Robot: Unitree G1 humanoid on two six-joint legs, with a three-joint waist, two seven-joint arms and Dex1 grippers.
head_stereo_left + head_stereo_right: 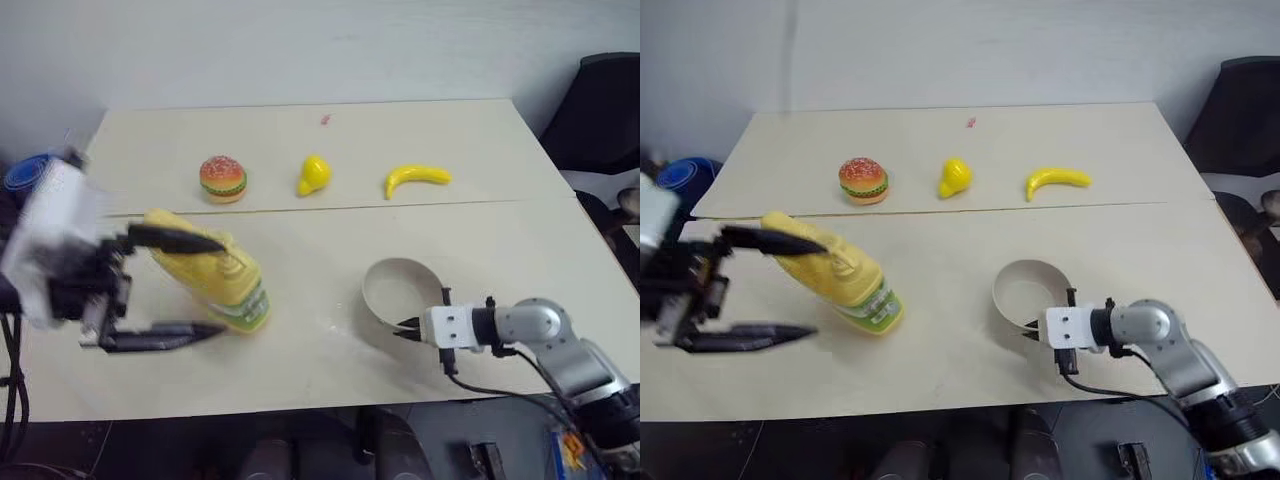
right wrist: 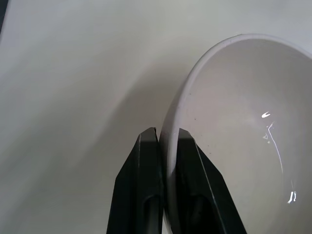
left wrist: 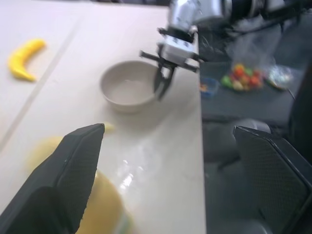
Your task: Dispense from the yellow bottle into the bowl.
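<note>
The yellow bottle [image 1: 215,280] stands upright on the table's left side, its green-white label toward the front. My left gripper [image 1: 223,285] is open, with one black finger above the bottle's top and the other low beside its base; I cannot tell if either touches it. The beige bowl [image 1: 395,290] sits level on the right near the front edge. My right gripper [image 1: 408,328] is shut on the bowl's near rim, and in the right wrist view the two fingers [image 2: 146,185] pinch the rim of the bowl [image 2: 234,122], one inside and one outside.
A toy burger [image 1: 223,179], a small yellow pear [image 1: 314,175] and a yellow banana [image 1: 417,178] stand in a row across the far half of the table. A black chair [image 1: 600,110] is at the far right. A blue object [image 1: 25,172] sits off the table's left edge.
</note>
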